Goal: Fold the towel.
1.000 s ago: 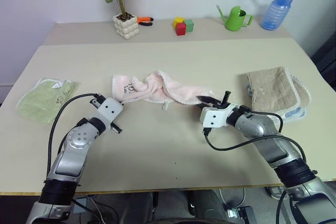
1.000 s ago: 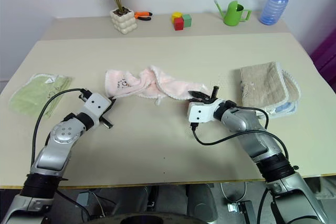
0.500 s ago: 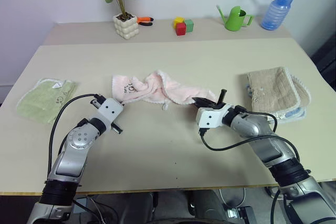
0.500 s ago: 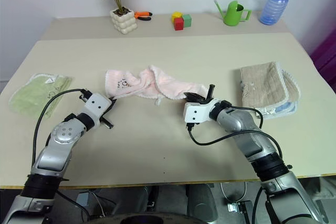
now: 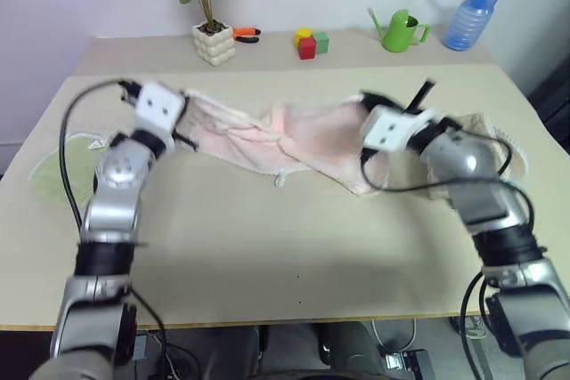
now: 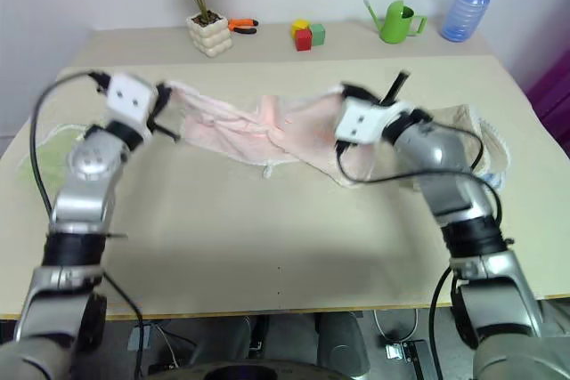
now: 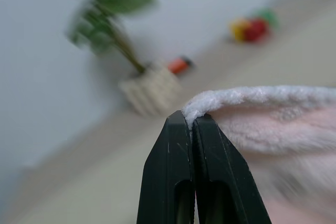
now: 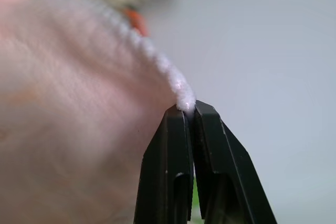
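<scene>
Two grippers in the head view hold the pink towel (image 5: pixel 285 135) stretched above the table (image 5: pixel 267 246), long axis running side to side between left gripper (image 5: pixel 183 109) and right gripper (image 5: pixel 363 115). Left wrist view: black fingers (image 7: pixel 181 150) pinched together on the white scalloped edge. Right wrist view: same pinch on the opposite corner, cloth hanging away toward the other arm.

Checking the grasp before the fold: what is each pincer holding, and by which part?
Both hold the pink towel by its white edging: left pincer and right pincer, one at each end.
</scene>
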Available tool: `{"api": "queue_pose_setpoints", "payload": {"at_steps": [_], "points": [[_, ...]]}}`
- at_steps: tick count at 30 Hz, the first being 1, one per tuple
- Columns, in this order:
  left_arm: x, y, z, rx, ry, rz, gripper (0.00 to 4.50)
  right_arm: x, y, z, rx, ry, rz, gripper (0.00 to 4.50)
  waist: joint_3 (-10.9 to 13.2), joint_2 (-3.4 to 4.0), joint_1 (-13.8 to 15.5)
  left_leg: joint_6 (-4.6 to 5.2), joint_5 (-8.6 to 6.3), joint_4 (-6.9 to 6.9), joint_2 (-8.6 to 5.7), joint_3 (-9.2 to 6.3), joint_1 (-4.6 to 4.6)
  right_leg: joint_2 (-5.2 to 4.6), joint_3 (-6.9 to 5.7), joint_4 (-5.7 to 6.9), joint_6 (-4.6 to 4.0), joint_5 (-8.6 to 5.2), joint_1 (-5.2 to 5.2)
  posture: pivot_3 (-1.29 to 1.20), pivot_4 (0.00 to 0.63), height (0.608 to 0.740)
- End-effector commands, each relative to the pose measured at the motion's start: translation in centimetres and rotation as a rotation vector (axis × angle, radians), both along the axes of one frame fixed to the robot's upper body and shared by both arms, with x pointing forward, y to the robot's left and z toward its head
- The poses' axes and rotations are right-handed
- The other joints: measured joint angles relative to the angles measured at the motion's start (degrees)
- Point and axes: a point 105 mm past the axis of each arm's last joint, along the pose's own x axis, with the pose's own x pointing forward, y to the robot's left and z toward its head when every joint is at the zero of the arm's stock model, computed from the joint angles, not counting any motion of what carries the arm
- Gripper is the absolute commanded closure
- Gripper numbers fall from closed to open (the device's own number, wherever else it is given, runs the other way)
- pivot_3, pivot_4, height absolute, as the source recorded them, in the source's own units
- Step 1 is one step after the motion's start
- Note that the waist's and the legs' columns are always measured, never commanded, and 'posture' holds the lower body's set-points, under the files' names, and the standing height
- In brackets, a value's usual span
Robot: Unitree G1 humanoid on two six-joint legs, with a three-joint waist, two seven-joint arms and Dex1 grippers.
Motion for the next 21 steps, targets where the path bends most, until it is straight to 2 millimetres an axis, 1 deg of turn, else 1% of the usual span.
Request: {"api": "queue_pose_setpoints", "payload": {"at_steps": [1,3,4,5,7,9,10,12,13,15,17,19,21], "points": [[-0.2,2.7,5.7,-0.044,-0.183,0.080,4.50,-0.4,-1.7,4.9,0.069,-0.136,-0.026,4.37,0.0,0.00,-0.3,-0.06,0.03,-0.02,0.01,0.04,-0.03,0.00,0.00,-0.02,0.00,0.00,-0.04,0.00,0.150,0.731],[-0.2,3.2,6.8,-0.047,-0.205,0.078,4.50,-0.5,-2.1,5.8,0.100,-0.145,-0.026,4.37,0.0,0.01,-0.5,-0.03,0.01,-0.12,0.02,0.11,-0.04,-0.01,0.01,-0.07,0.01,-0.01,-0.07,0.00,0.150,0.731],[-0.4,3.4,7.1,-0.034,-0.207,0.072,4.50,-0.8,-2.3,6.2,0.120,-0.145,-0.019,4.37,0.0,0.02,-0.5,0.00,0.00,-0.16,0.03,0.11,-0.04,-0.01,0.01,-0.06,0.01,-0.01,-0.07,0.00,0.150,0.731],[-0.7,3.9,7.0,-0.028,-0.198,0.067,4.50,-1.1,-2.3,6.4,0.129,-0.137,-0.008,4.37,0.0,0.02,-0.5,0.02,-0.02,-0.17,0.04,0.14,-0.04,-0.02,0.02,-0.06,0.02,-0.01,-0.08,0.00,0.150,0.731],[-1.3,4.6,5.9,-0.009,-0.159,0.053,4.50,-1.8,-2.2,6.1,0.157,-0.100,0.031,4.37,0.0,0.02,-0.5,0.03,-0.02,-0.16,0.07,0.20,-0.10,-0.04,0.05,-0.04,0.02,0.00,-0.15,0.00,0.150,0.731],[-2.2,5.1,3.9,0.010,-0.092,0.025,4.50,-2.6,-2.1,5.2,0.200,-0.031,0.081,4.37,0.0,0.02,-0.5,0.04,-0.02,-0.12,0.12,0.19,-0.13,-0.04,0.07,-0.02,0.03,0.00,-0.19,0.00,0.150,0.731],[-2.8,5.3,2.6,0.012,-0.044,-0.001,4.50,-3.0,-2.0,4.3,0.219,0.035,0.114,4.37,0.0,0.02,-0.4,0.04,-0.03,-0.10,0.14,0.19,-0.14,-0.03,0.07,-0.02,0.02,0.00,-0.19,0.00,0.150,0.731],[-4.3,5.7,0.2,0.020,0.049,-0.040,4.50,-4.2,-1.7,1.6,0.213,0.192,0.178,4.37,0.0,0.02,-0.3,0.06,-0.04,-0.07,0.15,0.16,-0.17,-0.03,0.07,-0.03,0.02,0.00,-0.19,0.00,0.150,0.731],[-5.2,6.1,-1.3,0.020,0.105,-0.055,4.50,-4.8,-1.9,0.1,0.210,0.277,0.195,4.37,0.0,0.02,-0.2,0.18,-0.10,-0.05,0.16,0.15,-0.17,-0.04,0.08,-0.03,0.02,0.00,-0.17,0.00,0.150,0.731],[-7.2,7.3,-4.0,0.022,0.213,-0.045,4.50,-6.2,-3.1,-2.8,0.237,0.460,0.193,4.37,0.0,0.02,0.0,0.38,-0.22,-0.03,0.16,0.13,-0.19,-0.06,0.08,-0.07,0.02,0.00,-0.15,0.00,0.150,0.731],[-9.0,8.7,-5.9,0.010,0.295,-0.014,4.50,-7.4,-4.8,-5.3,0.221,0.605,0.152,4.37,0.0,0.02,0.1,0.54,-0.32,0.00,0.16,0.13,-0.17,-0.11,0.09,-0.11,0.02,-0.01,-0.12,0.00,0.150,0.731],[-10.6,9.4,-7.4,-0.001,0.372,-0.013,4.50,-8.3,-6.1,-6.8,0.206,0.698,0.116,4.37,0.0,0.03,0.2,0.55,-0.32,0.01,0.16,0.13,-0.16,-0.14,0.09,-0.11,0.01,-0.01,-0.11,0.00,0.150,0.731],[-11.8,9.2,-8.2,0.010,0.433,-0.040,4.50,-8.9,-6.6,-7.3,0.210,0.757,0.110,4.37,0.0,0.03,0.1,0.54,-0.32,0.02,0.17,0.13,-0.04,-0.14,0.09,-0.08,0.00,-0.01,-0.01,0.00,0.150,0.731]]}}
